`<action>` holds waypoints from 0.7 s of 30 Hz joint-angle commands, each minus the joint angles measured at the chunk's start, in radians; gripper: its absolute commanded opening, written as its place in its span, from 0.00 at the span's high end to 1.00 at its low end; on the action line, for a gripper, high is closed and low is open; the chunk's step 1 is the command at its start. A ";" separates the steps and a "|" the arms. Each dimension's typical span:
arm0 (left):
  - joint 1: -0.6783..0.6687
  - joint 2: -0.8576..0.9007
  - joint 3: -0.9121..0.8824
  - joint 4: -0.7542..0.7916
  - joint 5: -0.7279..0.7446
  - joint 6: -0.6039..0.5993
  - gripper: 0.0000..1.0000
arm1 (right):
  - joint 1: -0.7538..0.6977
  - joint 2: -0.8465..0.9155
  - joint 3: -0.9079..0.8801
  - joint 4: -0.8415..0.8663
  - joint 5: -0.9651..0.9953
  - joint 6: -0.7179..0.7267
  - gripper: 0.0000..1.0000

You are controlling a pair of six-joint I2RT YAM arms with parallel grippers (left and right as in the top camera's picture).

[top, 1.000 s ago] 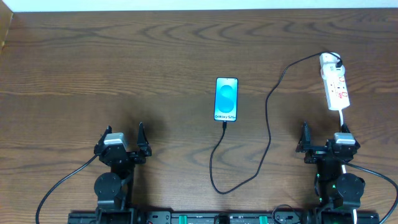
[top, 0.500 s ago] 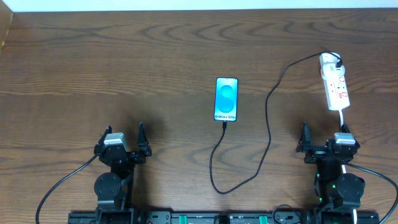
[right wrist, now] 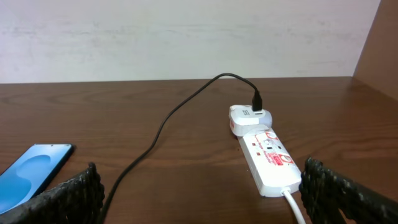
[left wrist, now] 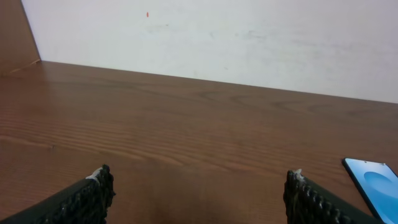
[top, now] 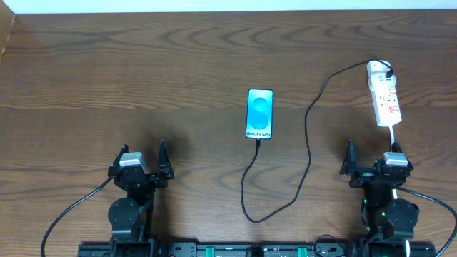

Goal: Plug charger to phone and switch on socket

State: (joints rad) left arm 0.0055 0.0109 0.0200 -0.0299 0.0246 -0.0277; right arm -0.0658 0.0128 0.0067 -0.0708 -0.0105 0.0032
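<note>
The phone (top: 260, 113) lies at the table's middle with its blue screen lit; it also shows in the left wrist view (left wrist: 376, 188) and the right wrist view (right wrist: 30, 175). The black charger cable (top: 308, 153) runs from the phone's near end, loops toward me, and rises to a white adapter on the socket (top: 385, 100). The socket lies at the far right, also in the right wrist view (right wrist: 268, 160). My left gripper (top: 141, 163) is open and empty at the front left. My right gripper (top: 371, 160) is open and empty, just in front of the socket.
The white cord (top: 393, 135) leaves the socket's near end and runs down past my right gripper. A pale wall (left wrist: 217, 37) borders the table's far edge. A wooden side panel (right wrist: 379, 43) stands at the right.
</note>
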 commanded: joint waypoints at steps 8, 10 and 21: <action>0.005 -0.007 -0.016 -0.041 -0.010 0.005 0.12 | 0.009 -0.008 -0.001 -0.005 0.008 -0.011 0.01; 0.005 -0.007 -0.016 -0.041 -0.010 0.005 0.12 | 0.009 -0.008 -0.001 -0.005 0.008 -0.011 0.01; 0.005 -0.007 -0.016 -0.041 -0.010 0.005 0.12 | 0.009 -0.008 -0.001 -0.005 0.008 -0.011 0.01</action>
State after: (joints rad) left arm 0.0055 0.0109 0.0200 -0.0296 0.0246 -0.0277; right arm -0.0658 0.0128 0.0067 -0.0708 -0.0105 0.0032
